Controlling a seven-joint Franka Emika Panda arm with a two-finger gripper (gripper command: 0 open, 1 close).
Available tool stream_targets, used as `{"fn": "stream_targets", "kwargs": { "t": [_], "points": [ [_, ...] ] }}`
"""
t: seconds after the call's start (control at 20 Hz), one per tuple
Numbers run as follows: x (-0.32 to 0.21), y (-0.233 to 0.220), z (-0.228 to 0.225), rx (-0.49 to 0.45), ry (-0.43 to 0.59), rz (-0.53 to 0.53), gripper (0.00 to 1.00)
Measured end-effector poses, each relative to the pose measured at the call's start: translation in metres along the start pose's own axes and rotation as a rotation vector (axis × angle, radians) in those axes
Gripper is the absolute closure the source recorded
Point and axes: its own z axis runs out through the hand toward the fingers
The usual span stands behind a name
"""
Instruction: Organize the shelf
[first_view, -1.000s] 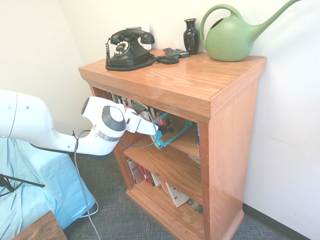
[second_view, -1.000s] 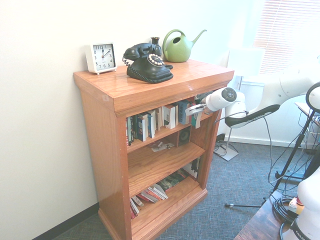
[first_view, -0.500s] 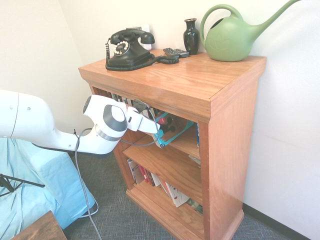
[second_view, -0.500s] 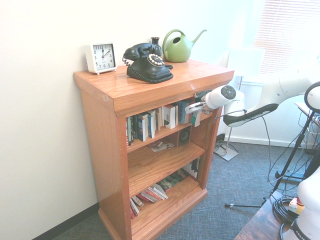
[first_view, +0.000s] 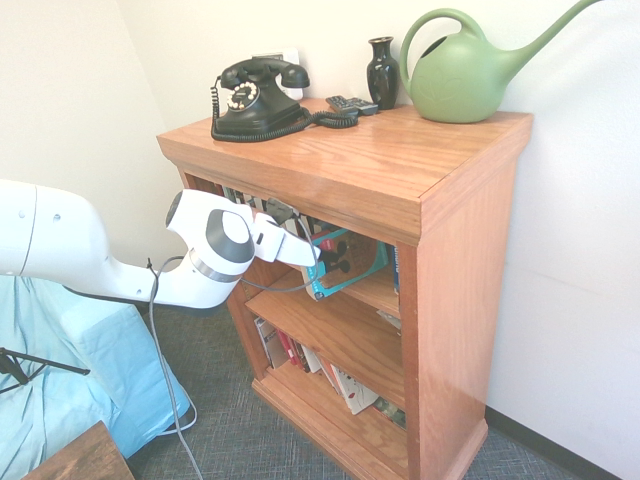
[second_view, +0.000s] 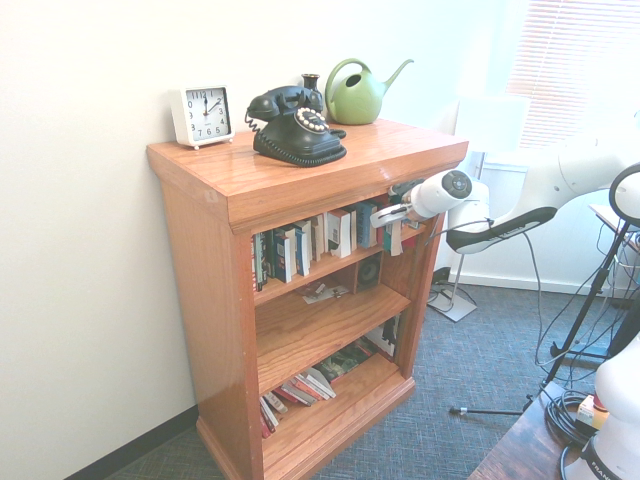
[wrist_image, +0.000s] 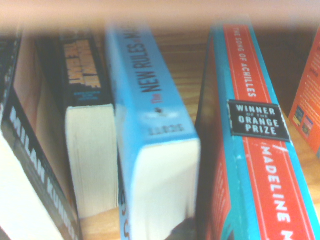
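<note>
The shelf (first_view: 400, 180) is a reddish-brown oak bookcase with three tiers. My gripper (first_view: 332, 260) reaches into the right end of its top tier (second_view: 385, 213). A teal book with a red spine (first_view: 362, 270) stands there, leaning a little, at the end of a row of upright books (second_view: 310, 245). In the wrist view the teal and red book (wrist_image: 255, 150) rises from the bottom edge beside a light blue book (wrist_image: 155, 115) and a dark one (wrist_image: 85, 80). The shelf's overhang hides whether the gripper grips the teal book.
On top stand a black rotary telephone (first_view: 255, 100), a dark vase (first_view: 382, 70), a remote (first_view: 352, 104), a green watering can (first_view: 465, 75) and a white clock (second_view: 203, 115). Papers (second_view: 325, 293) lie on the middle tier. Books (second_view: 300, 388) lean over on the bottom tier.
The teal book still leans, about where it was in the top tier. The gripper has barely moved.
</note>
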Motion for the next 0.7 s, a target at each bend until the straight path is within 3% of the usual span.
{"fn": "stream_targets", "kwargs": {
  "t": [0.7],
  "points": [
    [-0.036, 0.039, -0.073, 0.071, -0.048, -0.034, 0.0]
  ]
}}
